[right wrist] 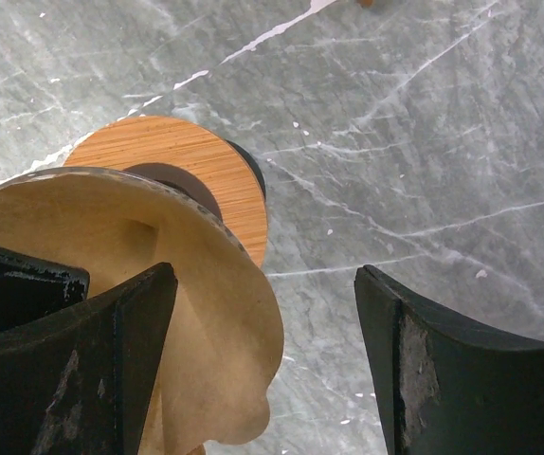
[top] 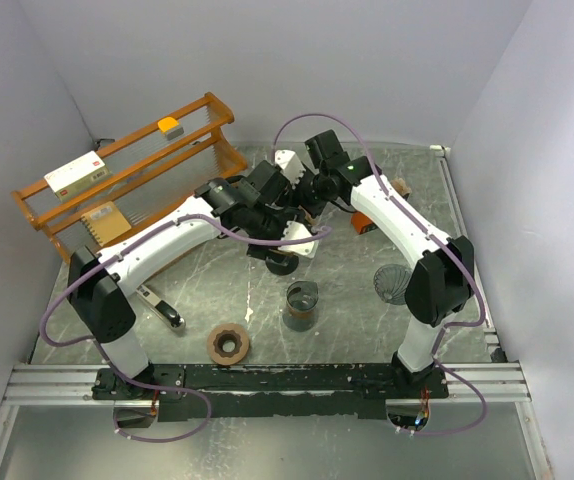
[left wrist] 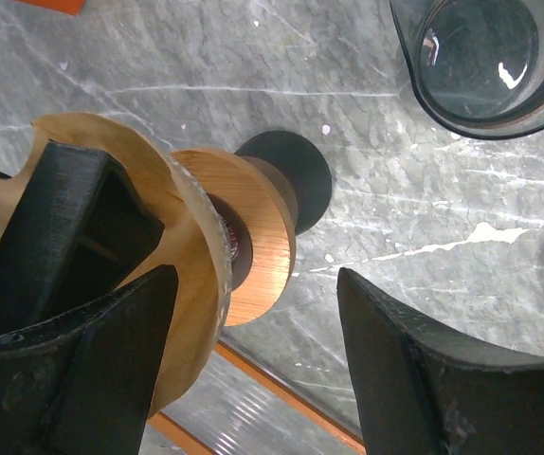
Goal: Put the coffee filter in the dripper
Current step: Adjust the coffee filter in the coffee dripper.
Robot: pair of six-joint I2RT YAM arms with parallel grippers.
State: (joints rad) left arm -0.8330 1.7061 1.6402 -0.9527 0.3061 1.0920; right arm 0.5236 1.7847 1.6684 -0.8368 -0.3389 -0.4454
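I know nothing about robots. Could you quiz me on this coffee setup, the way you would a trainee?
1. True or false: the tan paper coffee filter lies flat on the grey marbled table, far from the dripper with the round wooden collar.
2. The clear glass carafe is: A) upright on the table, touched by nothing; B) gripped by an arm; C) tipped on its side.
3. Fill in: the left pincer and the right pincer both have their jaws ____.

Key: 1 false, the filter sits against the dripper; 2 A; 3 open.
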